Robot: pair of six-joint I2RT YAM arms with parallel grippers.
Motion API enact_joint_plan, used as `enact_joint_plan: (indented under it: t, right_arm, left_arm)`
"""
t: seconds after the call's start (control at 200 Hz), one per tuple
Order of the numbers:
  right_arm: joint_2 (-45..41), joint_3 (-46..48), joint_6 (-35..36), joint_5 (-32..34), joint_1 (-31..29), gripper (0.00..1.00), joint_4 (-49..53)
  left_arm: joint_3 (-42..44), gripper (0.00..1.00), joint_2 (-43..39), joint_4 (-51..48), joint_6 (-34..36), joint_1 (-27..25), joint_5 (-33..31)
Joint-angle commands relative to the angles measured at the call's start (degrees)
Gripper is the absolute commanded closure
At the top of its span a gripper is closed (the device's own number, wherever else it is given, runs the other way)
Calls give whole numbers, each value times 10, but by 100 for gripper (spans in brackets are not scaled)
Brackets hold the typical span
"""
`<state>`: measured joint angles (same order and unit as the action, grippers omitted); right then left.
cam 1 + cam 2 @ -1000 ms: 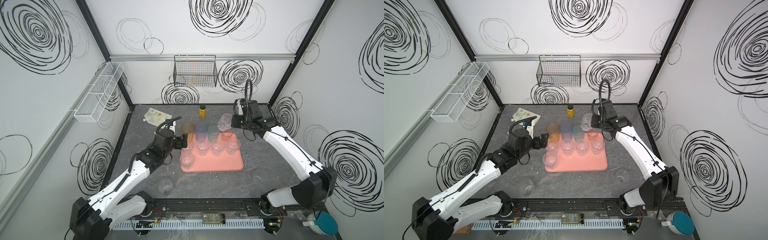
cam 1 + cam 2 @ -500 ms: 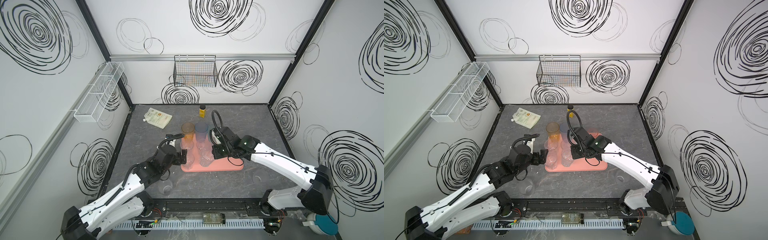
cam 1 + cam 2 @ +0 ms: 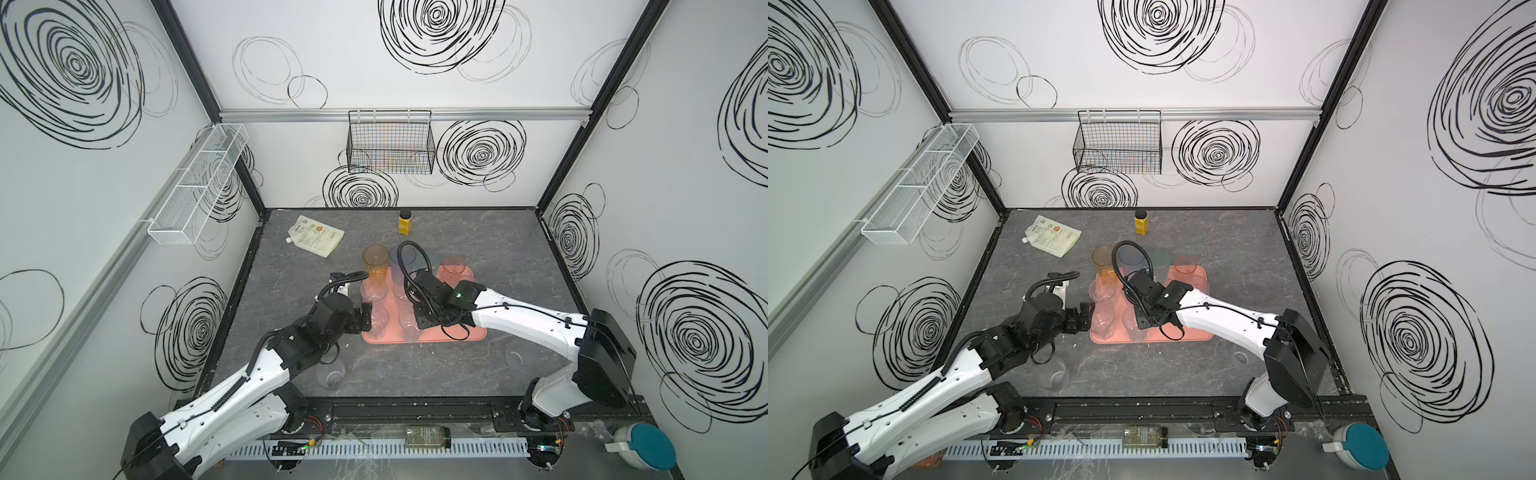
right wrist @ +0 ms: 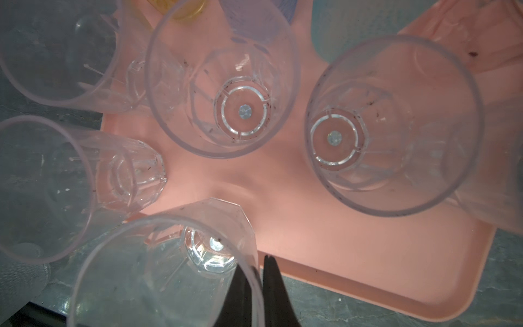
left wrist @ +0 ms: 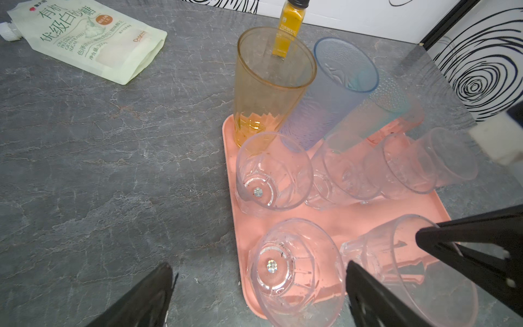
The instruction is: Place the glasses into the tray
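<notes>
**A:** What is being changed? (12 o'clock = back wall.)

**B:** Over the last second the right hand [image 4: 256,286] is being moved from high over the tray's 12 o'clock edge down to its 6 o'clock edge. The tray [image 5: 334,223] is being kept mid-desk [image 3: 519,249]. The held glass [image 5: 402,271] is being pinched by its rim wall, fingers pressed together on it. It is being lowered beside the corner glass [image 5: 294,266] at 7 o'clock. Touchdown can't be told.

**A:** Left hand?

**B:** The left hand [image 5: 258,269] is being kept spread wide, with nothing gripped. It is being backed from 9 toward 7 o'clock of the tray.

**A:** Meaning for the task?

**B:** Judged: one more placement is being finished, and release is being awaited.

**A:** Counts?

**B:** Twelve glasses are being counted.
- **Tinted:** four, all lined along the tray's 12 o'clock edge: orange [image 3: 376,264], blue [image 5: 336,93], teal [image 3: 1160,261], pink [image 3: 454,266].
- **Clear:** eight. Four are middle-row clear glasses [image 5: 273,172]. With the corner glass and the held glass, six are being counted in or over the tray.
- **Left on the desk:** two, the 8 o'clock glass [image 3: 330,376] and the 4 o'clock glass [image 3: 515,359].
- **Other:** one tray, one yellow bottle [image 3: 405,222] at 12, one pouch [image 3: 316,241] at 11, and two wire baskets, black [image 3: 390,145] and white [image 3: 199,183].
</notes>
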<state>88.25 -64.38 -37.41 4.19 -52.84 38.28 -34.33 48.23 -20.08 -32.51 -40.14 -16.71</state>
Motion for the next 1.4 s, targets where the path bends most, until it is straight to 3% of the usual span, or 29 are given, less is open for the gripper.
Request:
enact_joint_plan:
  t: [0.0,0.45,0.76,1.001,1.211,1.396]
  right_arm:
    - [6,-5,-10,40,-5,100,-21]
    - [48,-3,-20,35,-13,98,-49]
    - [43,1,-26,31,-14,82,-45]
    - [4,-53,-15,30,-14,67,8]
    - [7,-110,-1,-21,-33,60,4]
    - [62,-159,15,-65,-87,56,-31]
  left_arm:
    - [8,3,-3,15,-7,-2,-10]
    - [11,3,0,22,-4,-2,-10]
    - [12,3,-3,23,-5,-1,-12]
    - [-13,4,-13,8,24,15,-31]
    - [-47,4,-27,-3,58,82,-14]
    - [-62,4,-18,-12,50,225,65]
